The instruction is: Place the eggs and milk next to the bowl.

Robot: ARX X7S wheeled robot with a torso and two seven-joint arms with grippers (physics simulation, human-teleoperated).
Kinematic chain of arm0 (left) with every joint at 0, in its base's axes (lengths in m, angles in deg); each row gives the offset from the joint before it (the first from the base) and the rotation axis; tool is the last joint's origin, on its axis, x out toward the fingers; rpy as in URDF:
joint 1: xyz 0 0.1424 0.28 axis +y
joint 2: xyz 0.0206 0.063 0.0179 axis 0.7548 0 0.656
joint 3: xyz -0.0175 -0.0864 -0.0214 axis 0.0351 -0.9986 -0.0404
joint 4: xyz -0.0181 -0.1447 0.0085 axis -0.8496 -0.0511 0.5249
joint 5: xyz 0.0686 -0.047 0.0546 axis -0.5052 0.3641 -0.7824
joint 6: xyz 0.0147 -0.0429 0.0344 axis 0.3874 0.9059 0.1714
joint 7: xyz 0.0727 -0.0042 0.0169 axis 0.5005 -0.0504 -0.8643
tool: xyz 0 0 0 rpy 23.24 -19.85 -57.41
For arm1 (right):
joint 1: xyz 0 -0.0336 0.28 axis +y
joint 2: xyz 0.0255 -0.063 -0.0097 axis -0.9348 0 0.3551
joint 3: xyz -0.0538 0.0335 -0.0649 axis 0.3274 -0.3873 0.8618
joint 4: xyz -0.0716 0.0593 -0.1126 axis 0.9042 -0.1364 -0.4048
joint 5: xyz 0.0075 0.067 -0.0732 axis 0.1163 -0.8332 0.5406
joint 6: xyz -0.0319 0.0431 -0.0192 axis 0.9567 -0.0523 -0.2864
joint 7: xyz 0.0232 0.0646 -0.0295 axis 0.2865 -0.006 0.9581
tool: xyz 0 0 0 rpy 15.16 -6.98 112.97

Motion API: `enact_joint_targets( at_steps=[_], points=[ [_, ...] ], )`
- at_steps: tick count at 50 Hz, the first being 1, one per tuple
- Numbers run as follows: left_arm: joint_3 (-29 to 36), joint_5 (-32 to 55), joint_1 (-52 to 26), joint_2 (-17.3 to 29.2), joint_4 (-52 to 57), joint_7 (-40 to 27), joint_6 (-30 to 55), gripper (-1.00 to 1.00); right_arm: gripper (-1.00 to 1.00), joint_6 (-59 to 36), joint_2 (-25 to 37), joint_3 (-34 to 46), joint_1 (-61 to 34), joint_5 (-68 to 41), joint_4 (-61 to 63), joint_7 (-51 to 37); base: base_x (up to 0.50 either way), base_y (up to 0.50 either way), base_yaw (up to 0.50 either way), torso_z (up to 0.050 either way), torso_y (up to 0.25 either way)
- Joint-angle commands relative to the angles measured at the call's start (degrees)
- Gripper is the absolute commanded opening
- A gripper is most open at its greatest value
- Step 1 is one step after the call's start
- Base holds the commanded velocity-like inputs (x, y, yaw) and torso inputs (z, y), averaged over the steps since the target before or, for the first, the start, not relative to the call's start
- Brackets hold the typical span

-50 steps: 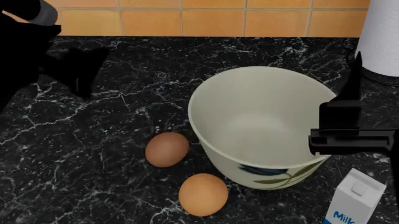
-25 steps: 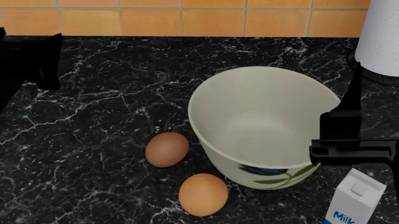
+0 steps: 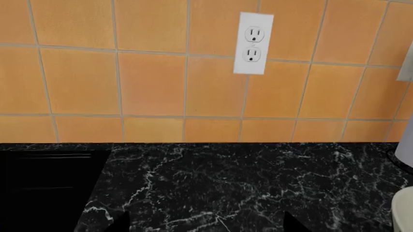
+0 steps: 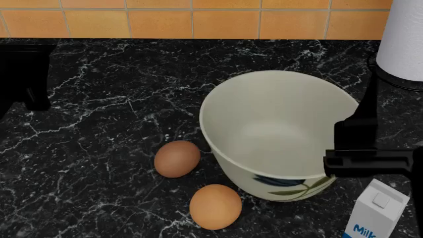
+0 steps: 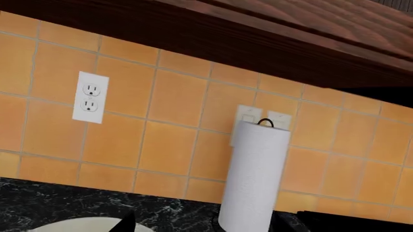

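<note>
Brown eggs [image 4: 176, 158] [image 4: 215, 206] sit just beside my bowl [image 4: 278, 134] on the surface [image 4: 119, 99], milk [image 4: 375, 210] close at its other side; I judge placement done. Neither pincer holds anything; I cannot tell either one's spread.

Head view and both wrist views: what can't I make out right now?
- Milk: cut off by the head view's bottom edge.
- Bowl: right rim hidden behind the right gripper.
- Both grippers: only fingertips show in the wrist views; open or shut is unclear.
- Eggs: absent from both wrist views.
</note>
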Motion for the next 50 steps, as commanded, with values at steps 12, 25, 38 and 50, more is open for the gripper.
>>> enact_joint_targets(
  at_steps=[12, 25, 38, 50],
  points=[
    [0.4, -1.1, 2.2, -0.3, 0.0, 1.6, -1.7, 1.00, 1.00, 0.2, 14.9, -2.8, -2.9, -51.4, -7.4, -36.0, 0.00, 0.00, 0.00, 0.000, 0.000],
    [1.4, -2.2, 1.9, -1.5, -1.0, 2.7, -1.8, 1.00, 1.00, 3.5, 20.1, -8.0, 3.1, -60.5, -6.4, -37.1, 0.00, 0.00, 0.00, 0.000, 0.000],
    [1.7, -2.3, 2.1, -1.9, -0.7, 2.9, -1.8, 1.00, 1.00, 2.4, 21.4, -17.4, 11.3, -68.6, -5.6, -36.0, 0.00, 0.00, 0.00, 0.000, 0.000],
    [2.3, -3.0, 2.3, -2.2, -0.5, 3.2, -2.1, 1.00, 1.00, 1.2, 21.8, -24.7, 17.8, -75.2, -5.6, -36.7, 0.00, 0.00, 0.00, 0.000, 0.000]
  ],
)
